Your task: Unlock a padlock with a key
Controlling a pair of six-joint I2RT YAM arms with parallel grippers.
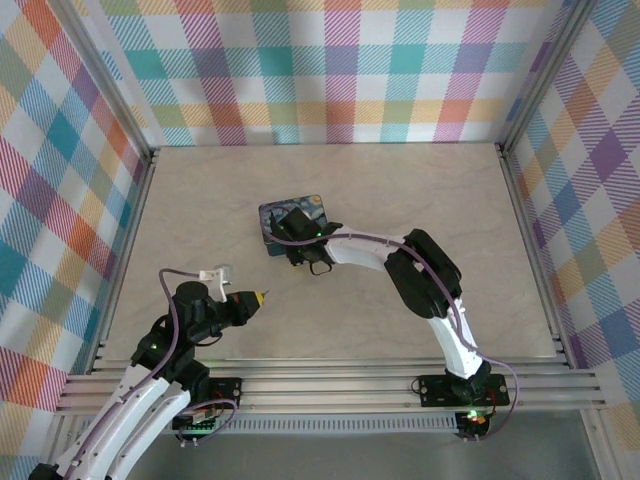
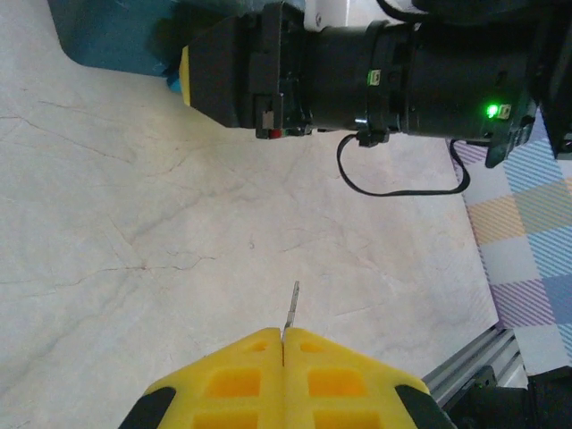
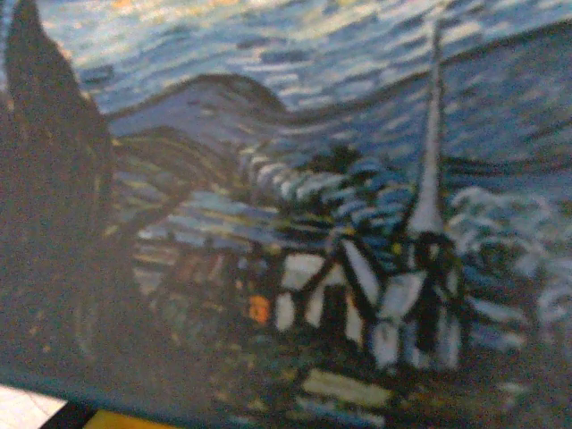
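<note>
Snugly between left jaws: key (image 2: 291, 308).

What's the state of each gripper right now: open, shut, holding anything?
Left gripper: shut on the key.
Right gripper: down at the padlock; whether it is open or gripping cannot be told.

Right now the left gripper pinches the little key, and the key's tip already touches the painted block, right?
Not quite. The left gripper does pinch the key, but its tip is well apart from the padlock, not touching it; the top external view shows the gap.
</note>
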